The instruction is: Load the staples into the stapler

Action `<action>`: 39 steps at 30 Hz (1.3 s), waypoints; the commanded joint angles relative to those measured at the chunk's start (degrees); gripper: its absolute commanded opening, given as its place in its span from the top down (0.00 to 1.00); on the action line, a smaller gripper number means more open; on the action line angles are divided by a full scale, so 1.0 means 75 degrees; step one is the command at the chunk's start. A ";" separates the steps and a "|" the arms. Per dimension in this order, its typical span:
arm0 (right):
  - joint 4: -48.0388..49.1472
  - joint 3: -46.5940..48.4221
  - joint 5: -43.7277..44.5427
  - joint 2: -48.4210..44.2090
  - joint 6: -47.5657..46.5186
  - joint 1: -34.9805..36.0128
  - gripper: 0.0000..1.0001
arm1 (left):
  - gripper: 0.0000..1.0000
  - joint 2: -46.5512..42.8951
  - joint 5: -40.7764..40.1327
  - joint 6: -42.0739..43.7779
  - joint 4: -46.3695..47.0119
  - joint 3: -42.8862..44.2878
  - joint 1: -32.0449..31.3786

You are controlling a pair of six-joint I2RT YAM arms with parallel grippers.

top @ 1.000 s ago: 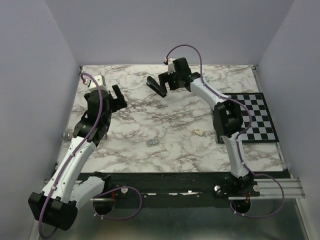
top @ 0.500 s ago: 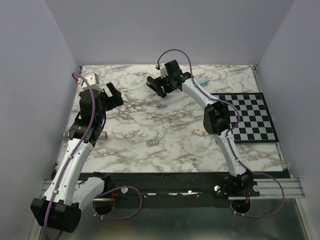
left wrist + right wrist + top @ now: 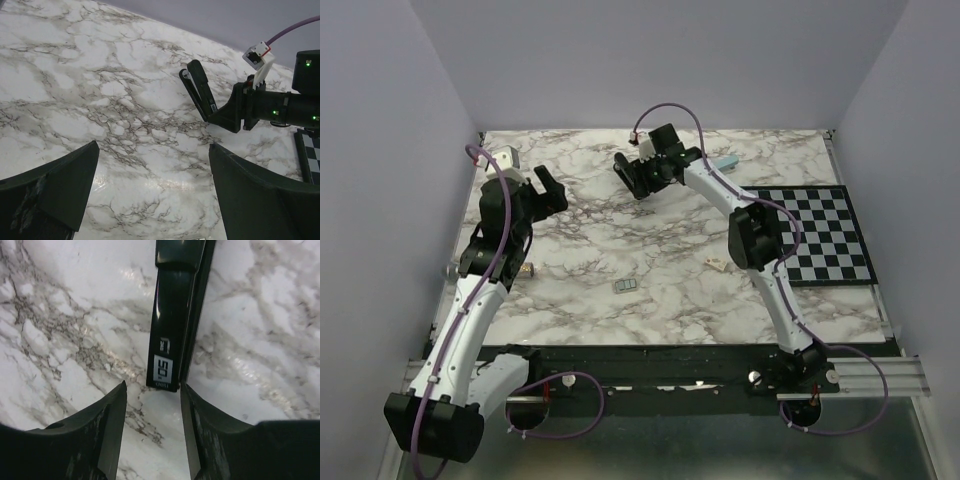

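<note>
Evidently the right gripper (image 3: 152, 427) is set for a grasp rather than holding anything: its jaws stand apart, and the label end of the stapler (image 3: 172, 315) sits just inside the gap between the fingertips. Marble shows between the stapler and the one finger (image 3: 107, 435); the other finger is so close that I cannot tell if it touches. The stapler lies flat at the far middle of the table (image 3: 670, 225), its length running straight away from the gripper, which I judge is why the wrist has been lined up along it, so a squeeze would catch the narrow body squarely.

Over the left side the left gripper (image 3: 152, 197) hovers unclenched and empty, tilted so that its camera looks across at the stapler. I take it to be waiting to brace or open the stapler once that is held.

Meanwhile the staples (image 3: 626, 286) lie alone on the near middle of the table, well apart from both grippers and from the stapler, so loading has not begun. A small beige piece (image 3: 717, 264) lies to their right, untouched
</note>
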 commanded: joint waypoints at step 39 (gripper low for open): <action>0.7475 -1.4231 0.1440 -1.1393 0.4575 -0.1111 0.00 | 0.01 0.9670 -0.2588 -0.1493 -0.0662 0.7077 -0.2247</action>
